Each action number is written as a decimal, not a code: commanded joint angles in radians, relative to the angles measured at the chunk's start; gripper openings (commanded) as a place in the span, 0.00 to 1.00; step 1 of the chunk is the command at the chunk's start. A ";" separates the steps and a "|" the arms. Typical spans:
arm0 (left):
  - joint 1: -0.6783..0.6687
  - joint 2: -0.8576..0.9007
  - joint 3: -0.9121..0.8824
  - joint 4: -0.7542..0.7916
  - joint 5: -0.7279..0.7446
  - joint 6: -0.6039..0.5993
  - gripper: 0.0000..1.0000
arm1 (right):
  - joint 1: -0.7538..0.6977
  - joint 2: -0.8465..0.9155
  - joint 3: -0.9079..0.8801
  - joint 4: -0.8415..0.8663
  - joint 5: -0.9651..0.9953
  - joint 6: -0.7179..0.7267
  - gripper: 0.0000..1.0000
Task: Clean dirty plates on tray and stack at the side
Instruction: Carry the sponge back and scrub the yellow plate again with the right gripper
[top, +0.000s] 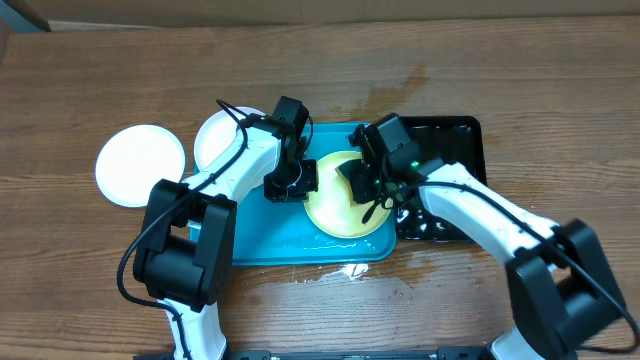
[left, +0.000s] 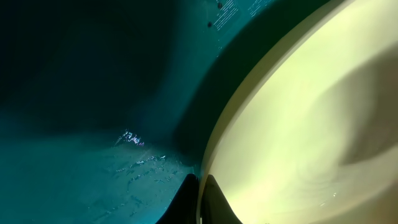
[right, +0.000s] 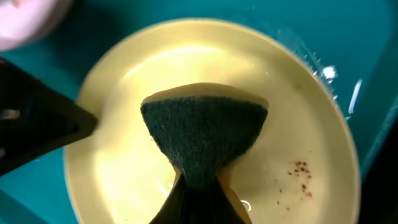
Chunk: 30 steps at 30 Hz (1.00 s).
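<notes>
A pale yellow-green plate (top: 335, 215) lies on the right half of the turquoise tray (top: 265, 245). My left gripper (top: 297, 183) is shut on the plate's left rim; in the left wrist view its dark fingertips (left: 186, 199) pinch that rim, with the plate (left: 298, 124) to the right and wet tray (left: 93, 93) to the left. My right gripper (right: 200, 186) is shut on a sponge (right: 202, 130), whose dark green scouring face is turned up, away from the plate (right: 124, 155). Reddish specks (right: 300, 174) dot the plate's right side. One white plate lies on the table left of the tray, another on the tray's back left corner.
A glossy black tray (top: 450, 135) stands right of the turquoise tray, partly under my right arm. Water is spilled on the wood (top: 345, 270) at the tray's front edge. The wooden table stretches to the far side.
</notes>
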 joint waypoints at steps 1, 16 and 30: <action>-0.010 0.010 -0.003 0.005 0.006 0.027 0.04 | 0.007 0.014 0.008 0.013 -0.002 -0.007 0.08; -0.010 0.010 -0.003 0.005 0.006 0.027 0.04 | 0.015 0.049 0.007 0.020 0.006 -0.051 0.62; -0.010 0.010 -0.003 0.005 0.006 0.027 0.04 | 0.085 0.067 0.008 -0.040 0.108 -0.055 0.50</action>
